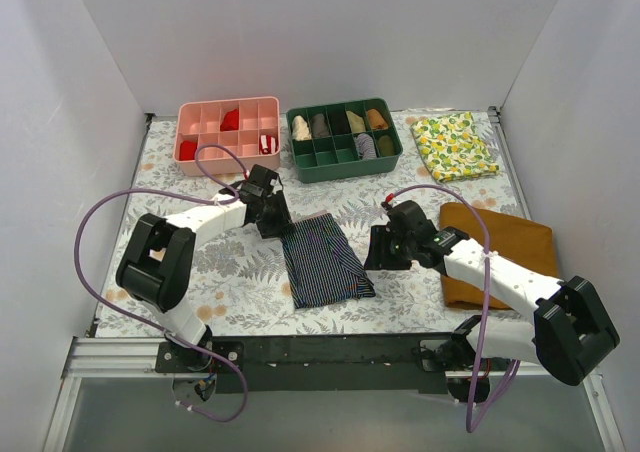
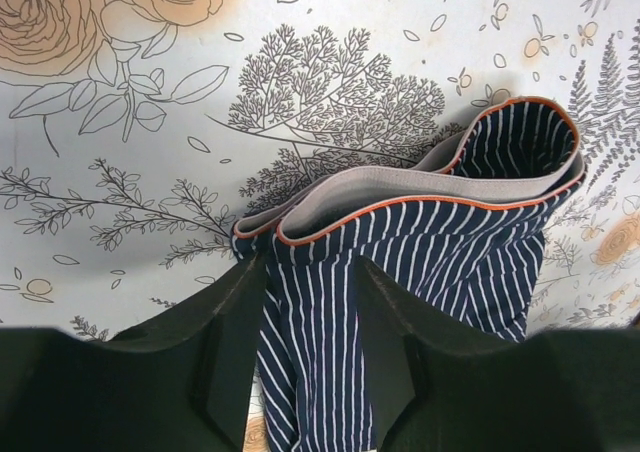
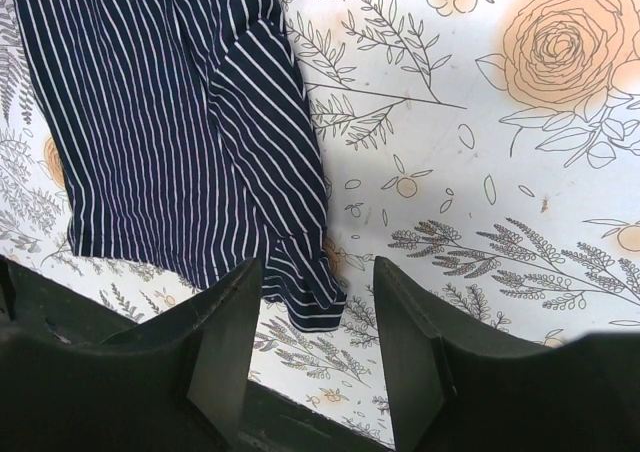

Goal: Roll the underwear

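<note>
A plain white back wall [image 1: 320,32], left wall [image 1: 50,122] and right wall [image 1: 590,92] close in the table [image 1: 240,272]. Its top is white, printed with grey ferns, small fruit and pale orange roses. The light is even, with only soft shadows. A ribbed aluminium rail [image 1: 110,357] runs along the near edge, with a dull grey surface [image 1: 330,427] below it.

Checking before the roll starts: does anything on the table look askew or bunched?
The dark navy striped boxer shorts lie slanted, and their grey orange-trimmed waistband stands buckled up in folds, not flat.
</note>
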